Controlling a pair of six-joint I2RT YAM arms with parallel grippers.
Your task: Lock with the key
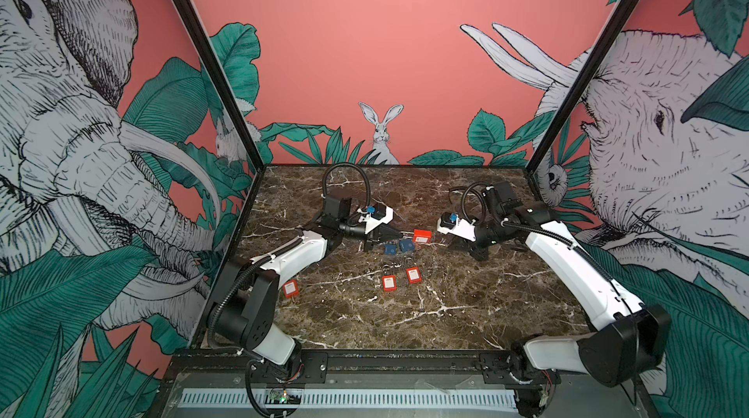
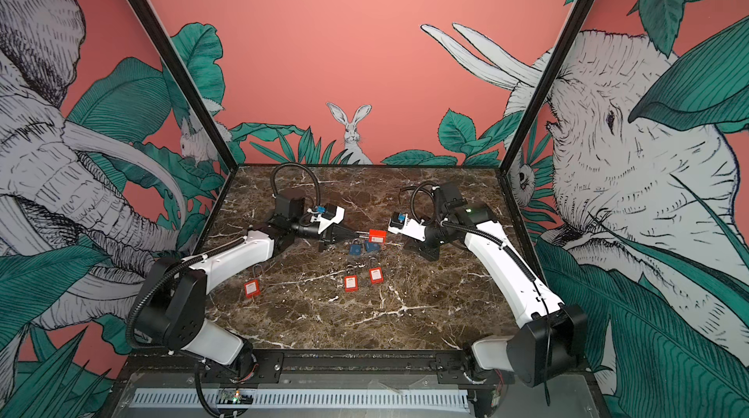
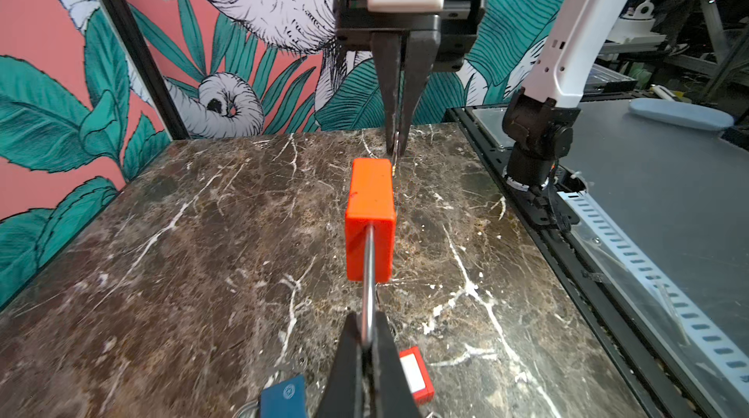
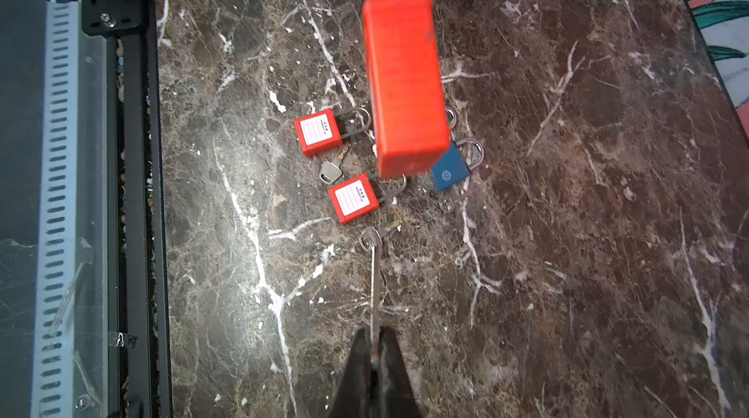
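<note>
Left claw [image 3: 367,339] clamps the padlock [image 3: 371,213] by its shackle [image 3: 368,298], body aimed lengthwise at the right claw [image 3: 395,144], which pinches the key [image 4: 375,286], tip just beside the base.

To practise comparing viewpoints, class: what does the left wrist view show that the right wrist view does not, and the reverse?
Only the left wrist view: the right arm's base and the right gripper head-on, shut on the key. Only the right wrist view: a loose key lying between two labelled red padlocks. Both: the held red padlock and a blue padlock.
</note>
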